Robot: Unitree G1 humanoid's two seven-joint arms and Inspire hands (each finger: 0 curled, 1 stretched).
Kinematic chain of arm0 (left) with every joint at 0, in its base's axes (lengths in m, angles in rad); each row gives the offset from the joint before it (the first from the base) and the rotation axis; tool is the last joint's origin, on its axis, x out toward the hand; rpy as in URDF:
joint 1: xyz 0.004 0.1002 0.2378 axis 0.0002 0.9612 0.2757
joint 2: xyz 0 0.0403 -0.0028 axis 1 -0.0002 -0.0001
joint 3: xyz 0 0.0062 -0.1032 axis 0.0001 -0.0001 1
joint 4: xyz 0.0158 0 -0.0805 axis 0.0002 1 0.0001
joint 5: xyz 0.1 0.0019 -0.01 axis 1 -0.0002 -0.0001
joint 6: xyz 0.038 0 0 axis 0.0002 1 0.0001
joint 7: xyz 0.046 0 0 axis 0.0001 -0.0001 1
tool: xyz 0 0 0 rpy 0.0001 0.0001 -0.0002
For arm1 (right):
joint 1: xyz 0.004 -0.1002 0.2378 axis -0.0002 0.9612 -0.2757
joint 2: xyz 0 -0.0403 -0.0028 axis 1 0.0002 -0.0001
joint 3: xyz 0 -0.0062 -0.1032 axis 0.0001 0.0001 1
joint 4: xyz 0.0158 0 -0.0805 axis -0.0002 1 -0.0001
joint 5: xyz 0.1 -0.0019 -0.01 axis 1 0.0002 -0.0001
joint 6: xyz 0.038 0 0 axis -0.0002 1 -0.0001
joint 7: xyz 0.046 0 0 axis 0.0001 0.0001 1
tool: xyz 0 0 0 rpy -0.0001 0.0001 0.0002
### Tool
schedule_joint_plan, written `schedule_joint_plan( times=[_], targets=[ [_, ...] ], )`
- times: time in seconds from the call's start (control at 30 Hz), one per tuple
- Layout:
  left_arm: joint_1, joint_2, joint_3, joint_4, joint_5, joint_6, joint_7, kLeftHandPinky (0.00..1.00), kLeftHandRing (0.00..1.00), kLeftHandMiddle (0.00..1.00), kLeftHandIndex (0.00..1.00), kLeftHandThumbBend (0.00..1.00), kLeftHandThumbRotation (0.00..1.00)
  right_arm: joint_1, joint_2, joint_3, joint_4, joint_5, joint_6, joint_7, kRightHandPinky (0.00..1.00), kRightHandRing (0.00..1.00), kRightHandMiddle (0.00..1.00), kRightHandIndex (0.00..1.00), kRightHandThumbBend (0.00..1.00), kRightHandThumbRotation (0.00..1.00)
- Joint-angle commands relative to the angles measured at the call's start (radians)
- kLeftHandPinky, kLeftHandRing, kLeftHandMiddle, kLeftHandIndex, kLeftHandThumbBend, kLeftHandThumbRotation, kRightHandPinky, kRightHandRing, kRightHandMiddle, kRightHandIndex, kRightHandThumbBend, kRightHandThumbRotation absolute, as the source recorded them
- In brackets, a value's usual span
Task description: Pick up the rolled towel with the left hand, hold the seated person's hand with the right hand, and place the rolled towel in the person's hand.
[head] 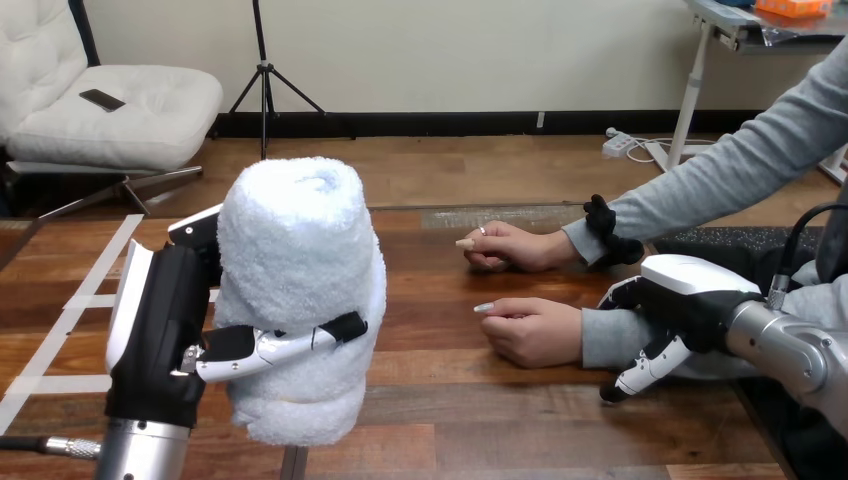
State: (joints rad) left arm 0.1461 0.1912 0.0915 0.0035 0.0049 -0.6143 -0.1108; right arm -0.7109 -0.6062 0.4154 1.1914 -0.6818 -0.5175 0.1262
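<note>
towel: rolled towel [300,250] is upright at near left, in your left hand's grip, and looks lifted clear of the surface [480,420].
left hand: your left hand [165,330] is wrapped round the roll's middle, thumb across the front. Gripping at mid-height likely keeps the roll from unwinding and leaves both ends free for the hand-off.
right hand: your right hand [685,300] sits at the right, over the grey sleeve behind the person's nearer hand [535,330]. I cannot tell whether it grips anything.
person: the nearer hand rests on the surface, knuckles up and loosely closed. The farther hand [515,247] lies the same way just beyond it.
stage: pickup looks done, hold unconfirmed, placing not yet done.
next: the nearer hand probably needs turning or opening before you bring the towel across.
risk: the towel hides part of the surface at the left.
</note>
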Motion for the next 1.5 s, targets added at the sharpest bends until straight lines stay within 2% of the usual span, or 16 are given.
schedule_joint_plan(
  times=[0.0, 0.2, 0.4, 0.77, 1.47],
  targets=[
    [-0.062, 0.01, 0.012, -0.025, -0.029, -0.037, -0.008, 0.25, 0.3, 0.37, 0.41, 0.56, 0.0, -0.068, 0.015, 0.011, 0.008, -0.004, -0.017, -0.047, 0.58, 0.69, 0.72, 0.7, 0.95, 0.32],
    [-0.06, 0.007, 0.018, -0.022, -0.019, -0.037, -0.006, 0.26, 0.3, 0.37, 0.41, 0.55, 0.0, -0.064, 0.022, 0.024, 0.012, -0.009, -0.028, -0.09, 0.57, 0.66, 0.68, 0.68, 0.89, 0.31],
    [-0.062, 0.006, 0.017, -0.019, -0.024, -0.041, -0.009, 0.25, 0.3, 0.36, 0.41, 0.55, 0.0, -0.064, 0.031, 0.03, 0.02, -0.009, -0.031, -0.114, 0.55, 0.62, 0.65, 0.65, 0.85, 0.31],
    [-0.063, 0.003, 0.016, -0.013, -0.032, -0.043, -0.016, 0.25, 0.3, 0.37, 0.41, 0.55, 0.0, -0.068, 0.043, 0.038, 0.019, -0.007, -0.022, -0.116, 0.53, 0.59, 0.62, 0.63, 0.78, 0.33],
    [-0.06, 0.003, 0.016, -0.018, -0.029, -0.04, -0.015, 0.25, 0.3, 0.37, 0.42, 0.55, 0.0, -0.067, 0.051, 0.065, 0.013, -0.016, -0.028, -0.166, 0.44, 0.5, 0.55, 0.59, 0.64, 0.32]
  ],
)
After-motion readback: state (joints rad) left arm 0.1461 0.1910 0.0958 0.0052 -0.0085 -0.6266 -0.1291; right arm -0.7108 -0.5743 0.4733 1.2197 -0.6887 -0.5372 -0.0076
